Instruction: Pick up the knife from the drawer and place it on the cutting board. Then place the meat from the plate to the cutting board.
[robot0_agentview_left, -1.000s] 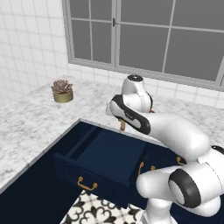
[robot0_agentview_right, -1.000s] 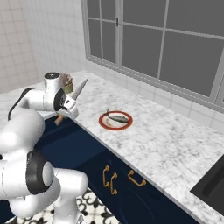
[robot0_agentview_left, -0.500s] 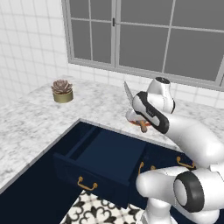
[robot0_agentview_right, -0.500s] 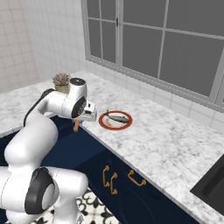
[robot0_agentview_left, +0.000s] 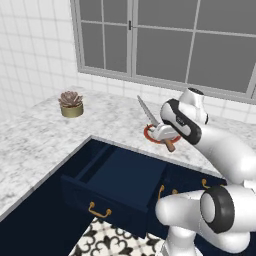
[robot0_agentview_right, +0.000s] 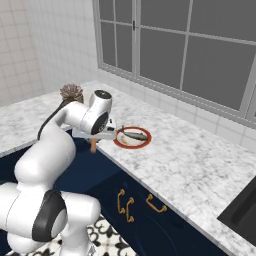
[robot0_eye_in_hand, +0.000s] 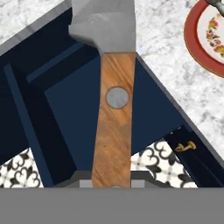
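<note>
My gripper (robot0_agentview_left: 164, 134) is shut on the knife (robot0_agentview_left: 148, 111) and holds it in the air over the counter edge, beside the open drawer (robot0_agentview_left: 120, 182). The blade slants up and to the left, and the wooden handle (robot0_eye_in_hand: 113, 131) points down between the fingertips. The red-rimmed plate (robot0_agentview_right: 131, 144) lies just beyond the gripper (robot0_agentview_right: 95, 135) on the marble counter, with the grey meat (robot0_agentview_right: 135, 134) across it. In the hand view the plate (robot0_eye_in_hand: 197, 39) sits at the top right and the drawer (robot0_eye_in_hand: 65, 100) lies below the knife. The cutting board is out of view.
A potted succulent (robot0_agentview_left: 71, 103) stands on the counter at the far left. Navy cabinet doors with brass handles (robot0_agentview_right: 125, 202) run under the counter. A dark sink (robot0_agentview_right: 245, 215) is at the right. A window spans the back wall.
The arm has swung right from above the drawer toward the plate, carrying the knife. The gripper has stayed shut on it.
</note>
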